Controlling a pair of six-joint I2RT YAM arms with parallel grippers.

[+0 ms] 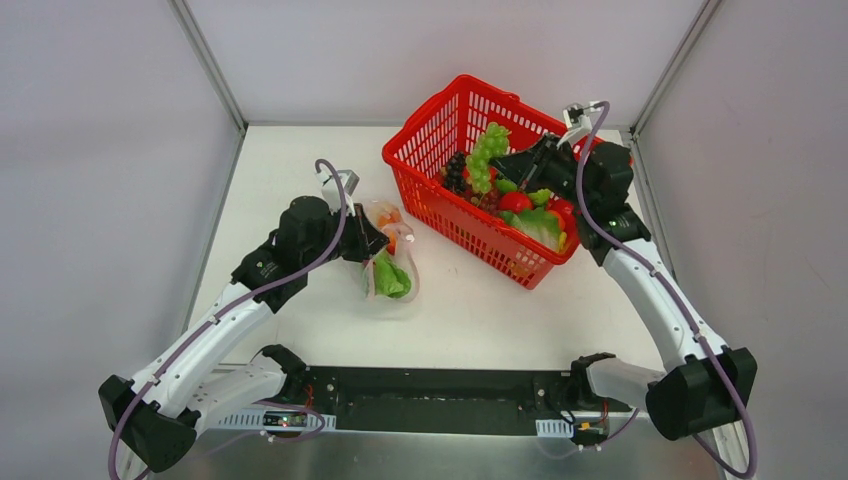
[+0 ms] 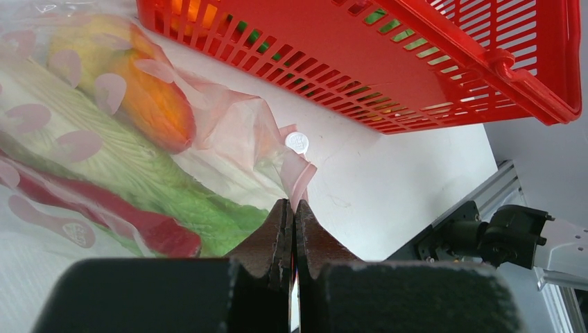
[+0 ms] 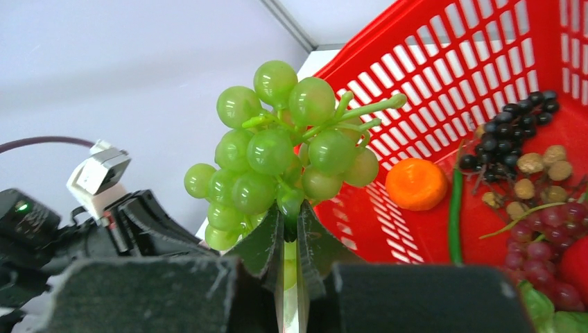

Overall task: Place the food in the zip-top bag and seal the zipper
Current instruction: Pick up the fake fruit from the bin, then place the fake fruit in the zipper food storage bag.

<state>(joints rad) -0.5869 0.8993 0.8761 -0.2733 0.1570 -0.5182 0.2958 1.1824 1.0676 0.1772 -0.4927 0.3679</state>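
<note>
Food already lay inside the zip-top bag (image 1: pixel 392 268), which rested on the worktop (image 1: pixel 480 320) left of centre, between the left edge and the red basket (image 1: pixel 455 225). Through the clear, pink-spotted plastic the left wrist view showed a pale-and-green cabbage (image 2: pixel 132 163) lying lengthwise, with a yellow pear-like fruit (image 2: pixel 149 104) blushing orange just beside it. The pink-red zipper (image 2: pixel 149 229) ran across the bag along the cabbage's other side.

The left gripper (image 2: pixel 291 208) sat at the bag's left side with its jaws pressed almost together. A thin pink fold of the bag's edge ran down into the narrow slit between them, so it appeared to pinch the plastic.

The basket stood at an angle toward the far right corner of the worktop. The right gripper (image 3: pixel 290 225) was closed on the middle of a bunch of green grapes (image 3: pixel 277 146) and held it up over the basket's far left part, clear of the other contents. Below it in the basket lay a round orange fruit (image 3: pixel 416 184), a cluster of dark grapes (image 3: pixel 509 128) and more red and green produce.
</note>
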